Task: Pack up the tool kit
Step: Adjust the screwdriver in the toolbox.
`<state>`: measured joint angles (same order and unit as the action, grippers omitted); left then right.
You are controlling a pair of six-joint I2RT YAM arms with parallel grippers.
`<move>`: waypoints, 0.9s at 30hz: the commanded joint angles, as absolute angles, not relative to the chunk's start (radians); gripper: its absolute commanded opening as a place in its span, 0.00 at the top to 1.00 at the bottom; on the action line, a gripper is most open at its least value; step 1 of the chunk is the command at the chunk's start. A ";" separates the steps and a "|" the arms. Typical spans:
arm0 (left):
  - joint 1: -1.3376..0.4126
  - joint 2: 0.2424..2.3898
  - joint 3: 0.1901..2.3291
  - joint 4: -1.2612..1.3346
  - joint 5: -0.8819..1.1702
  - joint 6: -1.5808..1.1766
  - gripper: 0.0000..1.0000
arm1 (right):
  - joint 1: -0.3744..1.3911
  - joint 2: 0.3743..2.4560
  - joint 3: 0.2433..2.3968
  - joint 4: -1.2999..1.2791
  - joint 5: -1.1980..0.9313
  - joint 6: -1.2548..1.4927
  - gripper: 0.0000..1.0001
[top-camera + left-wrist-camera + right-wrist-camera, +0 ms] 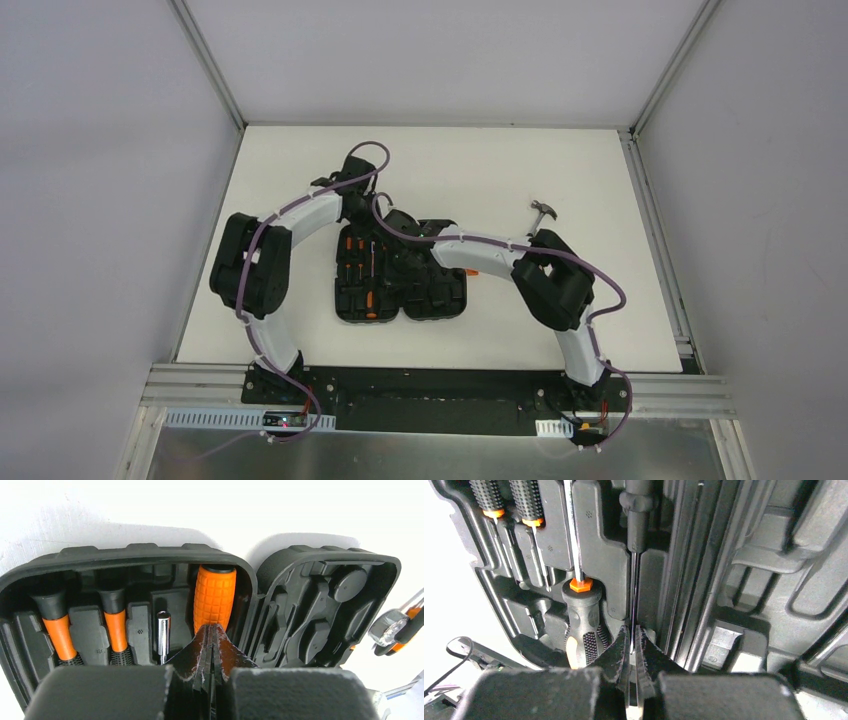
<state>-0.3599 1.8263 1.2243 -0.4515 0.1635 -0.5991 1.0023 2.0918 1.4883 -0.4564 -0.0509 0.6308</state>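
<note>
Hanging over case [440, 298] left half — left pincer [212, 632] closed | right pincer [631, 636] closed | hammer [543, 212] apart on open table [640, 300]

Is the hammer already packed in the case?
No, the hammer lies on the table, apart from the open case.

White table [500, 170], matte, wider than deep, boxed in by plain grey walls [90, 180] on the left, right and far sides. Aluminium posts [205, 60] run up the two far corners. Aluminium rail [200, 385] runs along the near edge, with a black plate [430, 395] set between its ends. In front of that there are two white slotted ducts [210, 420], then bare sheet metal [420, 455].
</note>
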 commanded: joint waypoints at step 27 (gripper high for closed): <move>-0.395 1.418 0.897 -0.411 -0.041 -0.683 0.78 | 1.102 1.763 1.382 -0.628 0.226 0.396 0.60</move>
